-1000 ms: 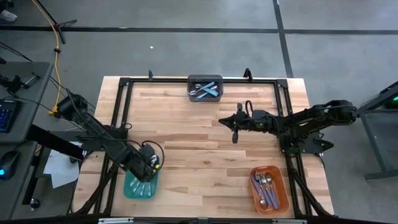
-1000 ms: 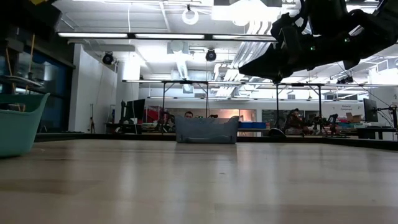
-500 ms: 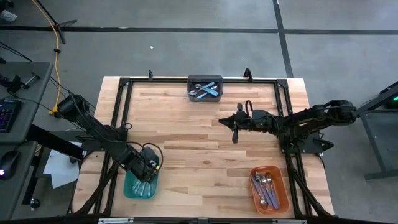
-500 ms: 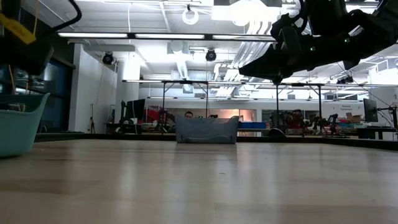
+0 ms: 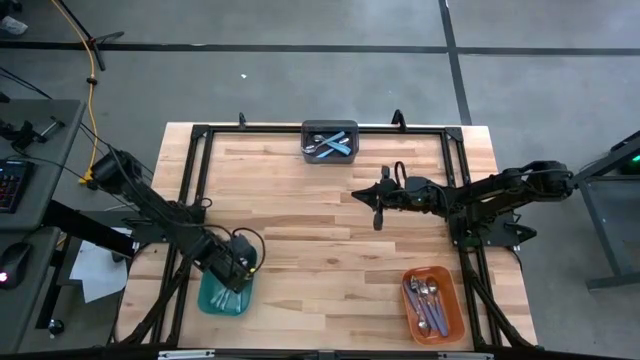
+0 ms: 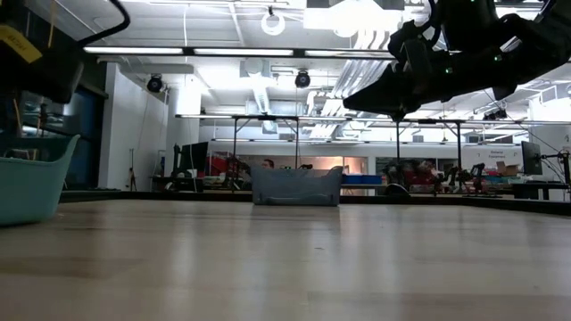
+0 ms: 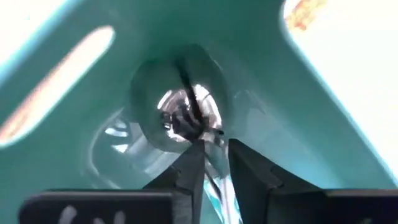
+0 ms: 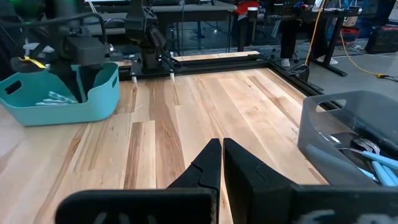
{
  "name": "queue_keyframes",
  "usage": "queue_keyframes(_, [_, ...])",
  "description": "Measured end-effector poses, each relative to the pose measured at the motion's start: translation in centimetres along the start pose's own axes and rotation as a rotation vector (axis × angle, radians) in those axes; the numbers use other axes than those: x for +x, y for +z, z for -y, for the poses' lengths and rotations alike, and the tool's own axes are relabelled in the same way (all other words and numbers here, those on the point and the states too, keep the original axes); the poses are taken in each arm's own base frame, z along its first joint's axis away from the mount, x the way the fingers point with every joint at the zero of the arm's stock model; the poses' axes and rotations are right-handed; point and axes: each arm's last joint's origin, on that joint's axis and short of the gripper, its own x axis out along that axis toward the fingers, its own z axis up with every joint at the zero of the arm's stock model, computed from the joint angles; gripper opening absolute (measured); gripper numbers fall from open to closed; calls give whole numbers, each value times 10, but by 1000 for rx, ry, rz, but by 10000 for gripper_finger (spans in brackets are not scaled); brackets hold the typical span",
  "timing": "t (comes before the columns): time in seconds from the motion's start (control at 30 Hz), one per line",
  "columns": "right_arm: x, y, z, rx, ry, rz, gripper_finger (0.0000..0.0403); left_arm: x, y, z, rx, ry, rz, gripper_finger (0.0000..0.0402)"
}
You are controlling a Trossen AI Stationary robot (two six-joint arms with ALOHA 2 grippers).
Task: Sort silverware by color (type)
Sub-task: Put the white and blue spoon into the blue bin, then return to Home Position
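Left gripper (image 7: 214, 163) fingers opening over a spoon, not yet gripping it, shiny bowl just past fingertips, deep inside teal bin (image 5: 224, 298). More spoons flat on bin floor beside fingers. Right gripper (image 8: 222, 163) fingers pressed together, empty, above bare table (image 5: 300, 190); grey bin (image 8: 348, 134) of spoons beside them. Orange bin (image 5: 434, 302) holds others.

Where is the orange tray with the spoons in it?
In the high view the orange tray sits at the table's near right corner, below the waiting right arm's gripper, far across from the teal bin.
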Motion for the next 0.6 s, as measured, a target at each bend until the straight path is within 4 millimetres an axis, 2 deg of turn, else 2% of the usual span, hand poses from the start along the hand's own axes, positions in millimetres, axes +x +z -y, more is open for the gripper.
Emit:
queue_keyframes(0.13, [0, -1, 0, -2, -1, -8, 2, -10, 4, 2, 94, 0, -17, 82])
queue_keyframes(0.33, [0, -1, 0, -4, -1, -15, 2, -40, 13, 12, 310, -124, -14, 82])
queue_keyframes(0.47, [0, -2, 0, -10, -1, -20, 2, -56, 29, 10, 437, -176, 99, 64])
queue_keyframes(0.6, [0, -2, 0, -29, -1, -20, 2, -63, 56, 2, 557, -191, 201, 23])
